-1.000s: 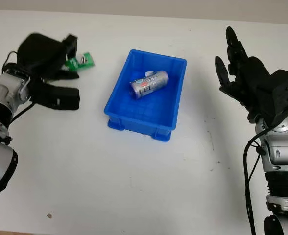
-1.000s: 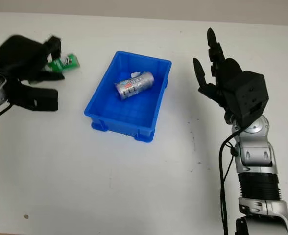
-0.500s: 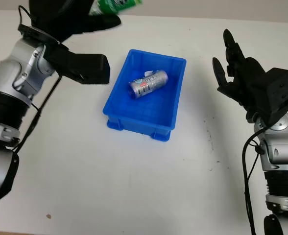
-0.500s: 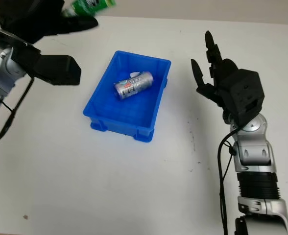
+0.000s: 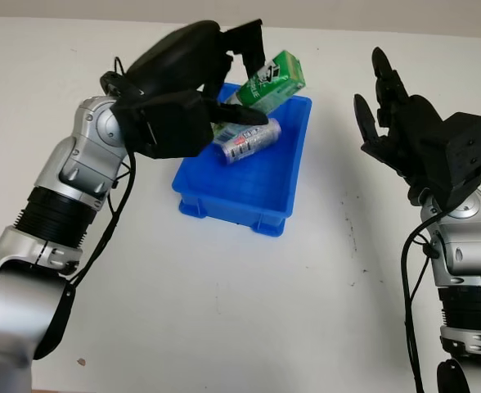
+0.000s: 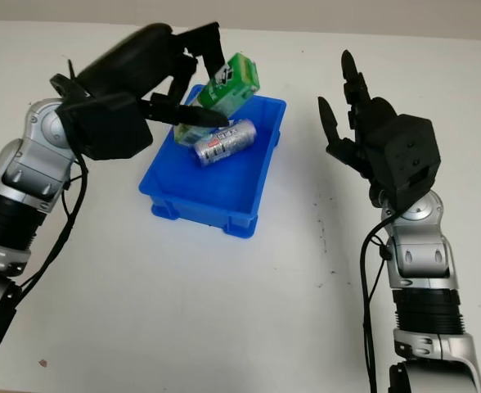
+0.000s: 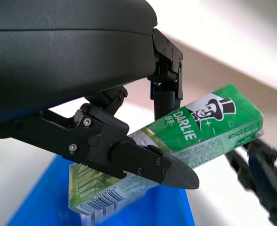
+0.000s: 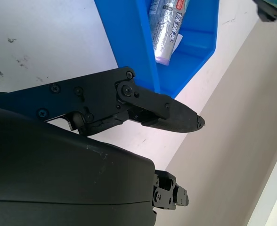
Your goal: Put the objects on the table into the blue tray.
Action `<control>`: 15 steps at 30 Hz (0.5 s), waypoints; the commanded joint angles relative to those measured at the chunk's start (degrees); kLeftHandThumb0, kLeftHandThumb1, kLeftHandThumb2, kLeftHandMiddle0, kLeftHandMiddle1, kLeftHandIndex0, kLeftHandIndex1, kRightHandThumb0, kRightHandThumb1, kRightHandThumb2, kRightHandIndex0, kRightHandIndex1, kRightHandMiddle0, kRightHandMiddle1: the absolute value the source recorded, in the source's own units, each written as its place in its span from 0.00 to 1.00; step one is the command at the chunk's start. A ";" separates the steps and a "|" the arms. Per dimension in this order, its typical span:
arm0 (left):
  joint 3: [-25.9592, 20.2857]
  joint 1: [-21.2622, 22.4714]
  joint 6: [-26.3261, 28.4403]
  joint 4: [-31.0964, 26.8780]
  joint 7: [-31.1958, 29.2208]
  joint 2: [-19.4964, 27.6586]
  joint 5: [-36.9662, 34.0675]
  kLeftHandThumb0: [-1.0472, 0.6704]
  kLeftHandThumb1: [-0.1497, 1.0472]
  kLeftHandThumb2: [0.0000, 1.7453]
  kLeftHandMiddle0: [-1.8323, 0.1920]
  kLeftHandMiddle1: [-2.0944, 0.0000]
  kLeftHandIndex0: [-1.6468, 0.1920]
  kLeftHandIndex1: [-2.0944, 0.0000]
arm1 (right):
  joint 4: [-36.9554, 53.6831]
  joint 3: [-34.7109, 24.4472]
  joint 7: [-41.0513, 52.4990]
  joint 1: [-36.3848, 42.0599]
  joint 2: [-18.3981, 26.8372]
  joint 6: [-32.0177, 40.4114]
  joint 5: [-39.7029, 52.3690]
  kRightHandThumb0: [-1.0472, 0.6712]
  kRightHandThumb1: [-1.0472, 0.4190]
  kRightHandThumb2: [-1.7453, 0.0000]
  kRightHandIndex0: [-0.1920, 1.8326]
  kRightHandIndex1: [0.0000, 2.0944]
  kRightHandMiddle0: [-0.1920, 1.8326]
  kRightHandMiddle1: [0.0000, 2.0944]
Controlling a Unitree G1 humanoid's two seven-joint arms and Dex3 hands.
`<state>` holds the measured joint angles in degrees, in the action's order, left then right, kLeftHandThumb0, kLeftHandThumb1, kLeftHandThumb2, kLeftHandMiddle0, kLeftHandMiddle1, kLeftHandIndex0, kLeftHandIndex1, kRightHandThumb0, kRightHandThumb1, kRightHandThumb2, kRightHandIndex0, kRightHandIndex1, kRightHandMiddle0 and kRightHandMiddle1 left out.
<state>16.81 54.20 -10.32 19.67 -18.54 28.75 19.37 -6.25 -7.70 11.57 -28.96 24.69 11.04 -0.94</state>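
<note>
One can (image 5: 249, 141) already lies in the blue tray (image 5: 283, 209); left robot hand (image 5: 216, 78) pinches the green box (image 5: 271, 80) above it (right robot hand (image 5: 404, 135) open, idle).

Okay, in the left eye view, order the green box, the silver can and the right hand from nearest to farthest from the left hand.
1. Green box: gripped in the left hand.
2. Silver can: in the blue tray, just below.
3. Right hand: open, right of the tray.

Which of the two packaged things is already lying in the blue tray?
The silver can, on its side in the tray. The green box is held above it by the left hand.
</note>
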 commanded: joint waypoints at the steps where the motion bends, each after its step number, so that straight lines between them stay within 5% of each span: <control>1: -0.24 -1.01 0.09 -0.39 -0.50 -0.37 0.90 0.38 1.00 0.11 0.49 0.09 0.70 0.10 | 1.59 -0.40 -0.32 0.88 -0.01 -0.23 0.00 0.29 0.00 0.61 0.00 0.00 0.01 0.02; 4: -0.42 -1.49 3.21 -0.34 -4.97 -0.76 -0.31 0.36 1.00 0.13 0.58 0.15 0.77 0.18 | 1.91 -0.39 -0.57 1.11 -0.07 0.15 -0.06 0.29 0.00 0.61 0.00 0.00 0.00 0.02; 6: -0.36 -1.28 5.80 -0.99 -8.41 -0.55 -0.59 0.30 1.00 0.19 0.74 0.29 0.92 0.39 | 1.79 -0.58 -0.51 1.23 -0.25 -0.15 0.28 0.30 0.00 0.61 0.00 0.00 0.00 0.01; 9: -0.19 -0.73 7.37 -1.68 -11.80 -0.09 -0.12 0.23 1.00 0.23 0.84 0.79 0.96 0.75 | 1.68 -0.47 -0.51 1.36 -0.24 -0.40 0.23 0.29 0.00 0.61 0.00 0.00 0.00 0.01; 10: 0.01 -0.43 7.72 -1.84 -12.90 0.17 0.20 0.22 1.00 0.24 0.86 0.88 0.97 0.81 | 1.68 -0.41 -0.56 1.44 -0.18 -0.40 0.09 0.29 0.00 0.61 0.00 0.00 0.00 0.01; 15: -1.04 1.08 7.37 -0.64 -16.23 0.97 -0.23 0.15 1.00 0.30 0.99 0.99 1.00 0.99 | 1.69 -0.33 -0.65 1.69 0.07 -0.13 -0.37 0.28 0.00 0.61 0.00 0.00 0.00 0.01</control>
<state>16.78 53.03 -2.65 19.13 -34.39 29.20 19.45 -5.74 -7.75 11.17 -27.74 24.59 11.04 -1.28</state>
